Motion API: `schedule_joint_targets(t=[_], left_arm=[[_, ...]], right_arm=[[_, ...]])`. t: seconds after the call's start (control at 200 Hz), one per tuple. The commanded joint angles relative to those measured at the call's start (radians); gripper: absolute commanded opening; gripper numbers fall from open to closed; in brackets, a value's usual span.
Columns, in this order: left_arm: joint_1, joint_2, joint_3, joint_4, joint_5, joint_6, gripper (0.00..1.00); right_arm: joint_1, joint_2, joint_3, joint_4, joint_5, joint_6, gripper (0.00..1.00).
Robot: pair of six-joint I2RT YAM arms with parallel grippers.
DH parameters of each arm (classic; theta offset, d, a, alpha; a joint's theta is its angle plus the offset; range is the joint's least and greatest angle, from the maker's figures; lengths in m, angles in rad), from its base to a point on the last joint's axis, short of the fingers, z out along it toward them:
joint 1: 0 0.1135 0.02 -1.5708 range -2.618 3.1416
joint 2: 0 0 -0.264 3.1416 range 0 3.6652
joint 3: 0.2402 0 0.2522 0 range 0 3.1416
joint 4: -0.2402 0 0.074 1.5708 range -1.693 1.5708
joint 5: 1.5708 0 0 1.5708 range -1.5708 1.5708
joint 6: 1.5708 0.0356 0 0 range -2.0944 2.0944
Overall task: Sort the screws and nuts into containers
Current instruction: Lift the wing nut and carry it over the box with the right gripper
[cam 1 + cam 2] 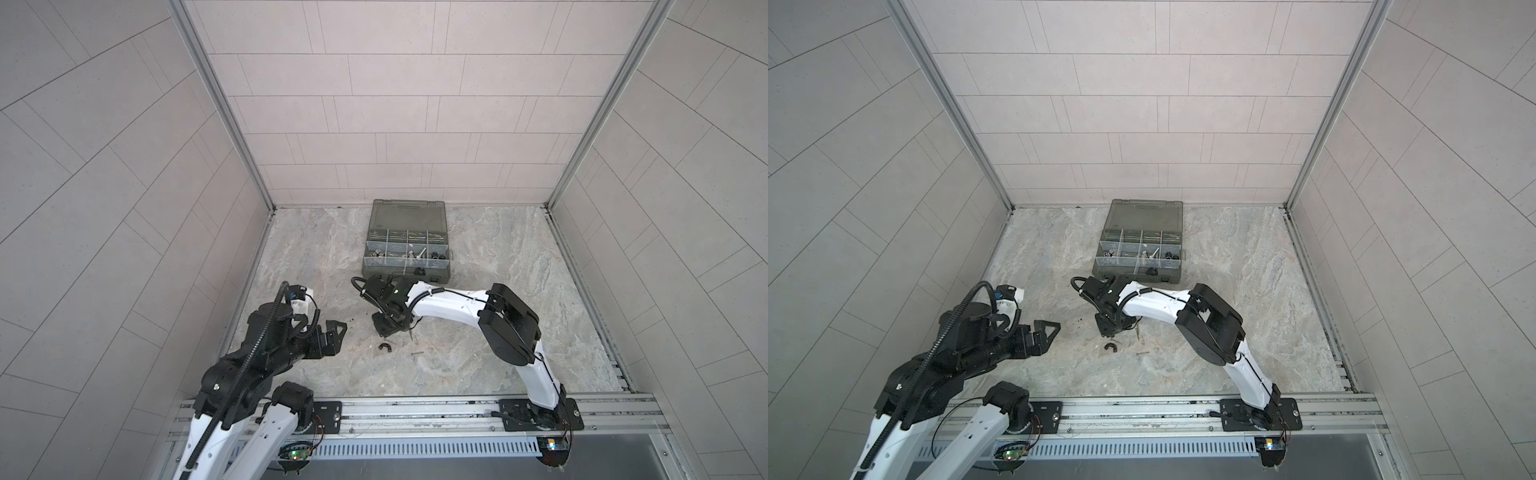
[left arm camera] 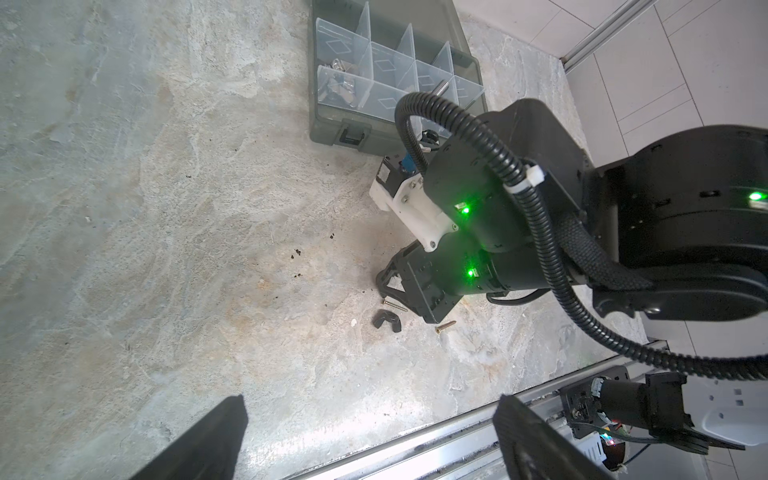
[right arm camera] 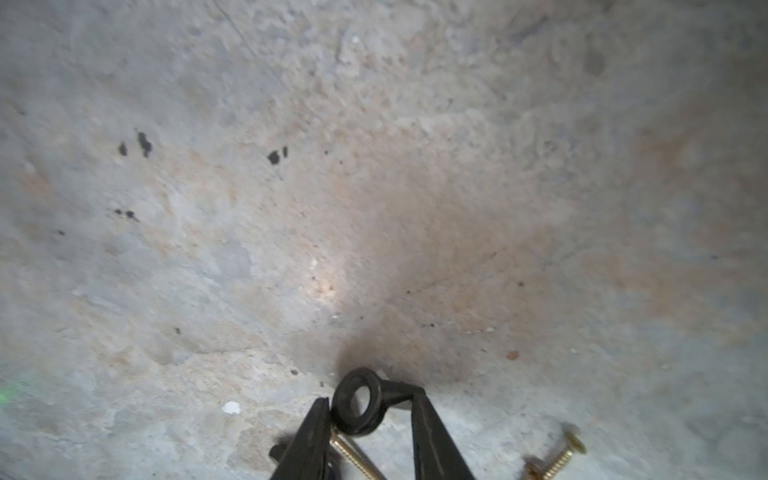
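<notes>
Because the right gripper [image 3: 370,399] pinches a black ring piece [image 3: 341,399] close to the table [image 3: 374,166], probably for the containers [image 2: 368,50], the left gripper [image 2: 365,436] hangs wide open aside.

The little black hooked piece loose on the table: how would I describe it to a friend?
Find the dark organiser case at the back of the marble table, then the right gripper pointing down in front of it. Just nearer the front rail lies the black hooked piece, stubby and horseshoe-curved, unlike the slim brass screws beside it.
</notes>
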Motion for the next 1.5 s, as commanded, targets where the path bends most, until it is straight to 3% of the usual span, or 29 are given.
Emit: schedule_joint_targets(t=[0.0, 0.17, 0.365, 0.891, 1.206, 1.496], left_arm=[[-0.001, -0.012, 0.013, -0.01, -0.013, 0.01, 0.99], [-0.001, -0.013, 0.012, -0.01, -0.014, 0.009, 0.99], [0.0, -0.011, 0.012, -0.012, -0.015, 0.009, 0.99], [-0.001, 0.002, 0.01, -0.001, -0.014, 0.01, 0.99], [-0.002, 0.055, 0.022, 0.044, 0.001, 0.0, 0.99], [-0.001, 0.142, 0.047, 0.104, 0.004, 0.002, 0.99]], right_arm=[[-0.011, 0.028, 0.007, -0.091, 0.076, -0.043, 0.34], [-0.018, 0.033, 0.003, -0.097, 0.079, -0.041, 0.34], [-0.018, 0.033, -0.015, -0.085, 0.09, -0.033, 0.21], [-0.043, -0.04, -0.039, -0.083, 0.119, -0.054, 0.07], [-0.122, -0.144, -0.037, -0.091, 0.105, -0.086, 0.06], [-0.279, -0.177, 0.071, -0.113, 0.081, -0.137, 0.07]])
